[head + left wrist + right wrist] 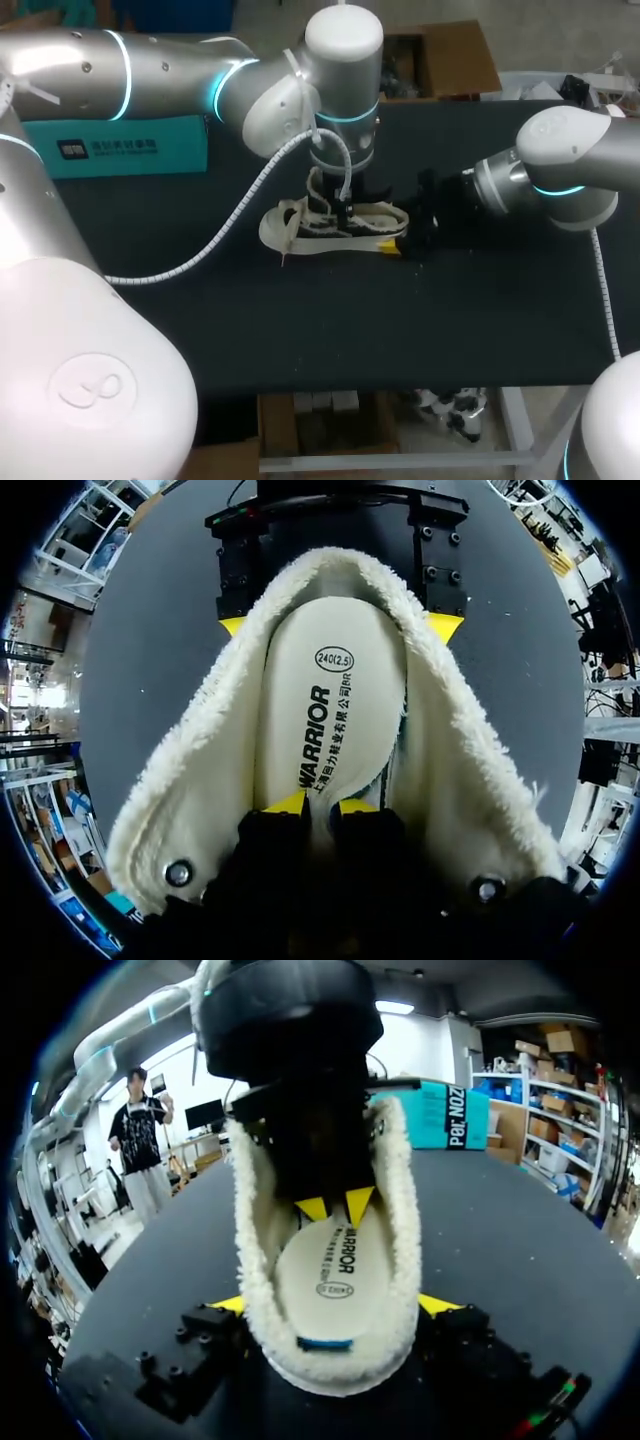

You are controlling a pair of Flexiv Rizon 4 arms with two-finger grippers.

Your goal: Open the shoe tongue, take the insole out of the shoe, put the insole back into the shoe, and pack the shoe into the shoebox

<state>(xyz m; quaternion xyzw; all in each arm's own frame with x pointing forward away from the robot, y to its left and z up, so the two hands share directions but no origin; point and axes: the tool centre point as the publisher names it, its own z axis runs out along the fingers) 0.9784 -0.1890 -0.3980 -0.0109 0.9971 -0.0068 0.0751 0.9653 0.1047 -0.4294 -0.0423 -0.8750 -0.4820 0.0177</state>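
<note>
Yellow-tipped left claw (322, 804): it's coming straight down into the shoe's (335, 225) opening, fingers (288, 802) squeezed almost together and pinching the insole (320, 700) toward its toe end.
Right claw (333, 1305): it's sitting low at the heel end, fingers spread wide and pressing the heel from both sides, so it's gripping the shoe.
Shoe: it's lying on its sole near the middle of the table (400, 320), toe pointing to my left and heel toward the right arm. The fleecy cream collar is flaring wide open around the left claw.
Insole: it's lying inside the shoe, printed side up, running from heel to toe under the left claw's tips.
Shoebox (130, 148): teal, sitting at the back left of the table, well apart from the shoe, partly behind the left arm.
Count: I'm seeing one shoe, one insole, one shoebox and two claws, both on the shoe.
Surface: dark, matte tabletop, with the shoe and the box resting on it.
</note>
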